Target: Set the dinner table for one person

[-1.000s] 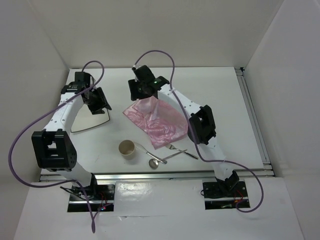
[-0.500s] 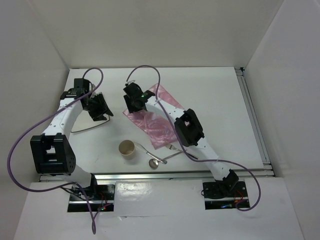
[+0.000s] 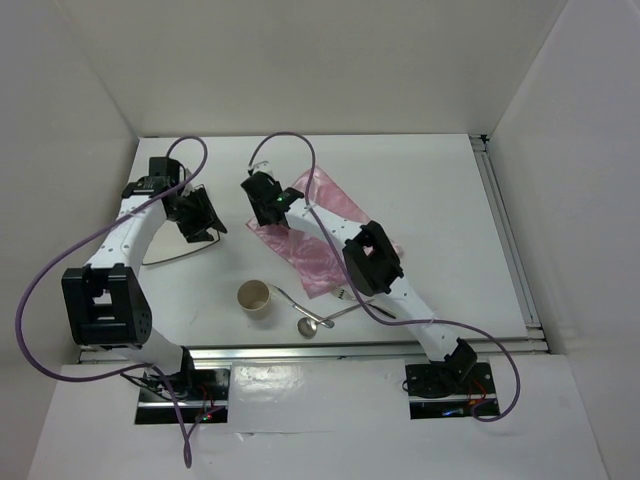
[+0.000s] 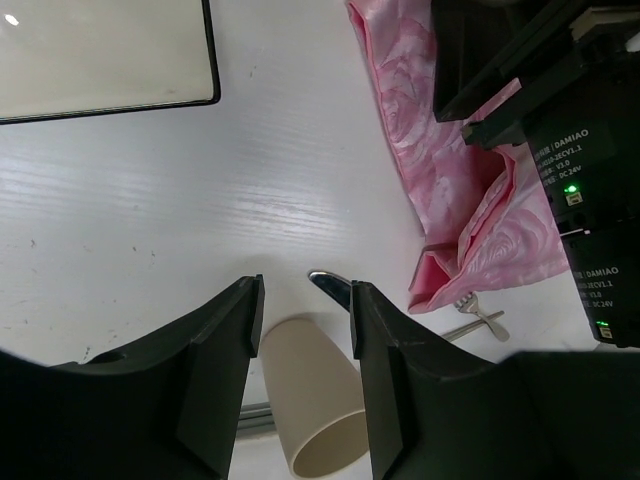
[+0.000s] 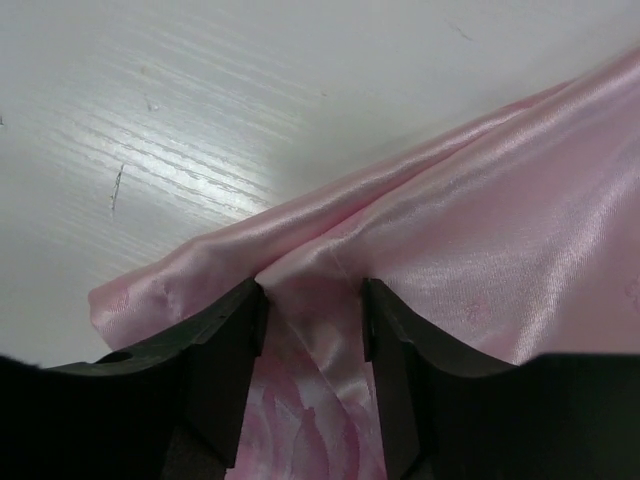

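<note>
The white dinner table carries a shiny pink cloth, crumpled at its middle. My right gripper is down on the cloth's far-left edge. In the right wrist view its jaws stand apart, astride a raised fold of the cloth, and do not clamp it. My left gripper is open and empty, above the near corner of the white square plate. In the left wrist view the beige cup shows between its fingers, farther off.
The beige cup stands near the front edge. A spoon and a fork lie by the cloth's front corner. The plate is on the left. Aluminium rails run along the front and right edges.
My right gripper has come down onto the cloth's left edge, uncovering the cloth's far part. The left gripper has barely shifted.
</note>
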Controlling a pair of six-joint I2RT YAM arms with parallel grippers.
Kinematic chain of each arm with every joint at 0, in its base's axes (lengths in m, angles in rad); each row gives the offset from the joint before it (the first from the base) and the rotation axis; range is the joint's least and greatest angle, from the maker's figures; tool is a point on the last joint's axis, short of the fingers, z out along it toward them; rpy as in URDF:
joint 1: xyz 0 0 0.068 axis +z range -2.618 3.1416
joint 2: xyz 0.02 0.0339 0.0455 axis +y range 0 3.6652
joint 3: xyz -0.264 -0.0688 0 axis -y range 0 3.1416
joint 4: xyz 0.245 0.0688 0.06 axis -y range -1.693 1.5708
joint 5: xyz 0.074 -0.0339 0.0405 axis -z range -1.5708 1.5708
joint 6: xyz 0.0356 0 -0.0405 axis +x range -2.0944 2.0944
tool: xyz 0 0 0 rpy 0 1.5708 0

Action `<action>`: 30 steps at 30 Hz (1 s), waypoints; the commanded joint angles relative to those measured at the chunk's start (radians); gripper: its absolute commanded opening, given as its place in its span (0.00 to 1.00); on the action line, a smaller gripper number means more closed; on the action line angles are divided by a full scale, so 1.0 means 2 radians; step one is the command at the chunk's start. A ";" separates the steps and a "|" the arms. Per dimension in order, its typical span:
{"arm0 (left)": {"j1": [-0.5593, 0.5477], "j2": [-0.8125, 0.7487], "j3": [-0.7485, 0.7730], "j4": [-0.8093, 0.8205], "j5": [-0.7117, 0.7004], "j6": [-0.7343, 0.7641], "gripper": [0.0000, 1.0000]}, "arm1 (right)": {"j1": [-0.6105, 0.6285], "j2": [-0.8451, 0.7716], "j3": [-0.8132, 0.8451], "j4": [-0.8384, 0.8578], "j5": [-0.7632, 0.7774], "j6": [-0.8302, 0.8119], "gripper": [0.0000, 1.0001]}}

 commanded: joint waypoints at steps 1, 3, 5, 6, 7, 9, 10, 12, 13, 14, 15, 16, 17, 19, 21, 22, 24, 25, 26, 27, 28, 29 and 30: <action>-0.001 0.010 0.006 0.008 0.014 0.003 0.57 | 0.002 0.007 0.021 0.025 0.017 -0.002 0.51; -0.001 0.015 0.010 0.008 0.014 0.003 0.58 | 0.002 0.007 0.021 0.031 0.017 -0.002 0.43; -0.001 0.025 0.015 0.008 0.019 -0.002 0.58 | 0.002 0.007 0.021 0.031 0.012 -0.002 0.36; -0.001 0.025 0.015 0.008 0.019 -0.002 0.58 | 0.002 0.002 0.021 0.031 0.012 -0.002 0.30; -0.001 0.025 0.015 0.008 0.019 -0.002 0.58 | 0.002 -0.003 0.021 0.031 0.012 -0.002 0.26; -0.005 0.035 0.020 0.018 0.023 -0.006 0.59 | 0.002 -0.012 0.021 0.031 0.008 0.003 0.20; -0.010 0.035 0.020 0.018 0.029 -0.015 0.59 | 0.002 -0.024 0.021 0.031 0.008 0.003 0.15; -0.017 0.046 0.032 0.025 0.029 -0.024 0.59 | 0.002 -0.038 0.003 0.031 -0.001 0.003 0.10; -0.027 0.050 0.032 0.037 0.017 -0.037 0.59 | 0.002 -0.045 -0.001 0.031 -0.007 0.015 0.07; -0.027 0.058 0.038 0.043 0.017 -0.043 0.59 | 0.002 -0.060 -0.001 0.022 -0.012 0.023 0.00; -0.032 0.058 0.043 0.049 0.017 -0.048 0.59 | 0.002 -0.069 -0.012 0.018 -0.017 0.030 0.00; -0.032 0.070 0.051 0.055 0.017 -0.053 0.59 | 0.002 -0.078 -0.020 0.018 -0.028 0.045 0.00; -0.038 0.076 0.056 0.055 0.002 -0.058 0.59 | 0.002 -0.101 -0.030 0.012 -0.034 0.052 0.00; -0.038 0.096 0.081 0.055 0.002 -0.064 0.65 | -0.008 -0.129 -0.075 0.024 -0.067 0.058 0.00; -0.038 0.138 0.114 0.050 -0.004 -0.053 0.72 | -0.015 -0.160 -0.102 0.030 -0.093 0.069 0.00; -0.043 0.155 0.125 0.044 -0.003 -0.045 0.75 | -0.021 -0.165 -0.102 0.030 -0.112 0.074 0.00; -0.047 0.200 0.164 0.012 -0.024 -0.040 0.75 | -0.026 -0.170 -0.097 0.016 -0.123 0.079 0.00; -0.047 0.209 0.170 0.012 -0.029 -0.040 0.75 | -0.026 -0.175 -0.097 0.008 -0.127 0.079 0.00; -0.053 0.214 0.170 0.012 -0.029 -0.033 0.75 | -0.026 -0.181 -0.097 0.003 -0.127 0.079 0.00; -0.053 0.221 0.170 0.012 -0.035 -0.028 0.75 | -0.031 -0.181 -0.097 -0.004 -0.127 0.079 0.00; -0.057 0.221 0.170 0.012 -0.040 -0.028 0.75 | -0.031 -0.189 -0.097 -0.004 -0.127 0.079 0.00; -0.065 0.227 0.170 0.012 -0.053 -0.024 0.74 | -0.036 -0.199 -0.108 -0.004 -0.132 0.084 0.00; -0.065 0.227 0.170 0.006 -0.060 -0.016 0.74 | -0.043 -0.204 -0.112 -0.004 -0.137 0.084 0.00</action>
